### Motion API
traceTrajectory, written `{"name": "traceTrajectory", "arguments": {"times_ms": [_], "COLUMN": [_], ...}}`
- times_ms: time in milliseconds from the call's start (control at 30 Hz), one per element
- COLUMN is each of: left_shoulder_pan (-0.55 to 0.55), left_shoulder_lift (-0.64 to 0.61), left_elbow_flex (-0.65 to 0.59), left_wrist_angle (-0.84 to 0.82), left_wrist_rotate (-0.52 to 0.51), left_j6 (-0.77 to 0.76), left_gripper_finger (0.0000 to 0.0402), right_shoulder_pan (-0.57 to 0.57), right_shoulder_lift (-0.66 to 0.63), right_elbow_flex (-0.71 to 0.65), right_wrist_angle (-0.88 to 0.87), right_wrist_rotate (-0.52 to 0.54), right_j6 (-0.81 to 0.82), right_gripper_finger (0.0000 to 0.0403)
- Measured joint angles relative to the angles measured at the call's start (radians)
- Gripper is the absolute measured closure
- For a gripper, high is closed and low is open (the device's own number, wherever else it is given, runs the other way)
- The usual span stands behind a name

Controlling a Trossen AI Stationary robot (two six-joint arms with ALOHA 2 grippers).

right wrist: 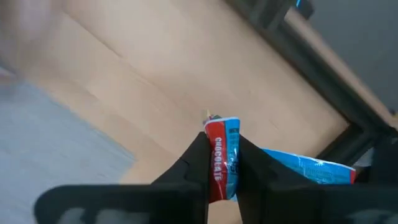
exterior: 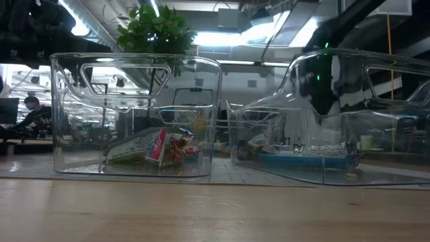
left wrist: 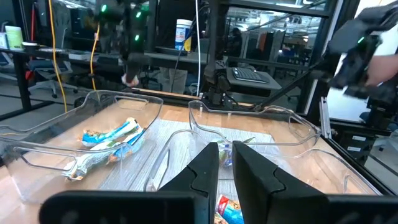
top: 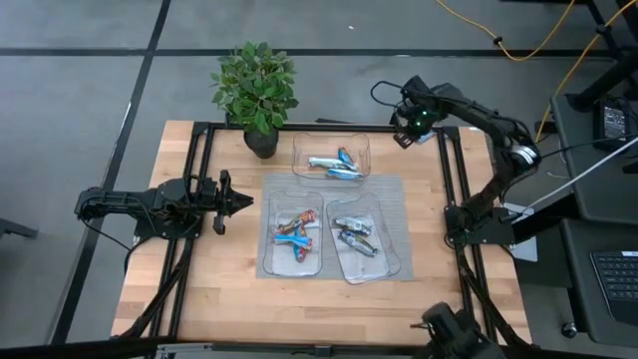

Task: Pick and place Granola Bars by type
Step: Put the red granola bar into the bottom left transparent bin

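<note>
I see my two black robot arms, the left arm [top: 150,206] and the right arm [top: 488,150], made of chunky dark links. Thin black cables loop along them. A small green light [top: 420,117] glows on the right wrist.

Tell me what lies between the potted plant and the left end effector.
Only bare wooden tabletop and black frame rail, in the high view, between the potted plant and the left end effector.

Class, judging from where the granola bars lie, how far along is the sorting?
Mostly done: bars already lie in the three clear trays, bright blue ones in one, silvery ones beside it. In hand: the right gripper, jaws shut, holds a blue and red bar over bare wood. Left: placing it. The left gripper waits.
</note>
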State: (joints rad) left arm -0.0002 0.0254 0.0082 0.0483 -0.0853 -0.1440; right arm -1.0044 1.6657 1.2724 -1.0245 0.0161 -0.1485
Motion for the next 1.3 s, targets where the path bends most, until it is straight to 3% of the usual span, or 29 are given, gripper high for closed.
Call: {"name": "traceTrajectory", "arguments": {"times_ms": [200, 367, 633, 800, 1000, 1133, 1300], "left_shoulder_pan": [0.000, 0.000, 0.000, 0.000, 0.000, 0.000, 0.000], "left_shoulder_lift": [0.000, 0.000, 0.000, 0.000, 0.000, 0.000, -0.001], "left_elbow_flex": [0.000, 0.000, 0.000, 0.000, 0.000, 0.000, 0.000], "left_wrist_angle": [0.000, 0.000, 0.000, 0.002, 0.061, 0.112, 0.187], "left_wrist_rotate": [0.000, 0.000, 0.000, -0.004, -0.036, -0.030, -0.029], "left_j6": [0.000, 0.000, 0.000, 0.000, -0.016, -0.112, -0.269], "left_gripper_finger": [0.0361, 0.0363, 0.0359, 0.0362, 0.0361, 0.0358, 0.0361], "right_shoulder_pan": [0.071, 0.137, 0.253, 0.355, 0.506, 0.615, 0.742], "right_shoulder_lift": [-0.197, -0.343, -0.513, -0.591, -0.657, -0.677, -0.677], "right_elbow_flex": [0.000, 0.000, 0.000, 0.000, 0.000, 0.000, -0.006], "right_wrist_angle": [0.000, 0.006, 0.034, 0.058, 0.118, 0.200, 0.365], "right_wrist_rotate": [-0.020, -0.074, -0.117, -0.116, -0.104, -0.048, 0.007], "right_j6": [0.066, 0.093, 0.190, 0.266, 0.376, 0.459, 0.413], "right_gripper_finger": [0.0338, 0.0355, 0.0339, 0.0358, 0.0346, 0.0349, 0.0360]}}
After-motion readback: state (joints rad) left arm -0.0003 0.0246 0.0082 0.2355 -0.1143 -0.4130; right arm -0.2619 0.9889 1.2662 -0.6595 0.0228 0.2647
